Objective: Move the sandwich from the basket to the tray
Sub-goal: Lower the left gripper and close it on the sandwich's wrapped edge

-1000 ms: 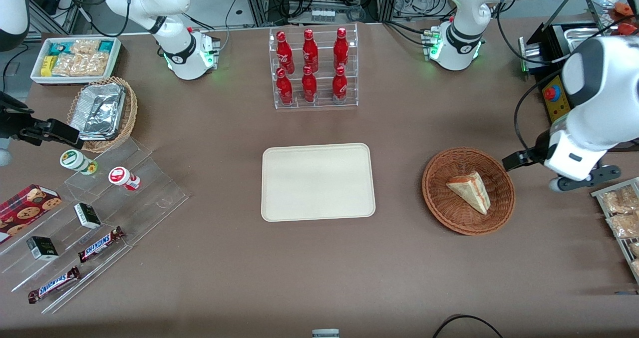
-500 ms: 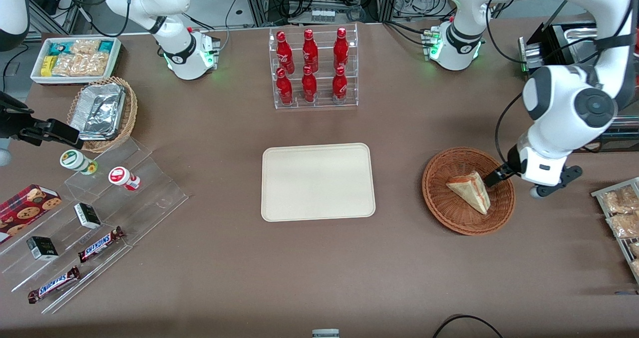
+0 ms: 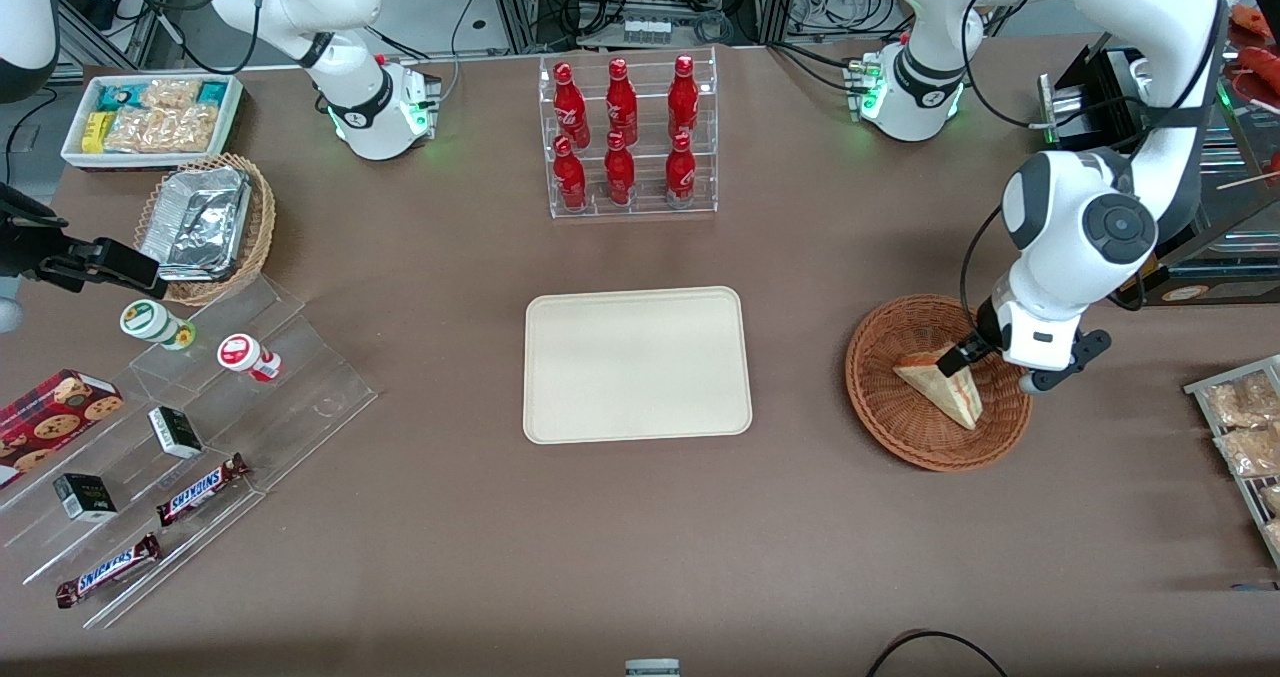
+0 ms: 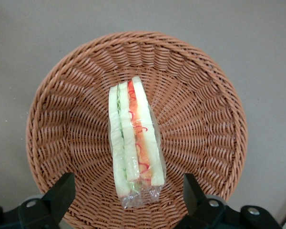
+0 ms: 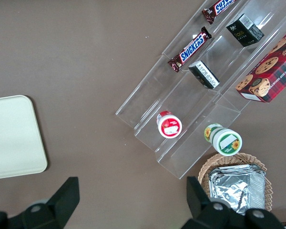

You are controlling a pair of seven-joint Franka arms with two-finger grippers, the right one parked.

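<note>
Gripper [image 4: 128,200] is held above the basket [image 3: 880,407], fingers [image 4: 59,193] spread wide and empty, one to each side of the sandwich [image 4: 133,143]; nothing is gripped yet. Sandwich is found inside the basket, roughly at its centre in the wrist view, lying with the cut edge and the red and green filling turned up toward the wrist camera. In the front view the wedge [image 3: 940,387] is seen with its narrow tip aimed toward the front camera and its broad end farther from it, under the gripper [image 3: 960,357]; the long axis is run from broad end to tip, slightly slanted. In the wrist view that axis is laid across the line between the fingers, so closing would be made across the thin bread layers. Risks are judged: soft bread may be crushed if squeezed hard; slick clear wrap may be slipped out of the grip; fingertips may be caught on the wicker if lowered too deep, and the basket dragged along. Tray [image 3: 560,407] is lying well apart, toward the table's middle, with nothing on it.
</note>
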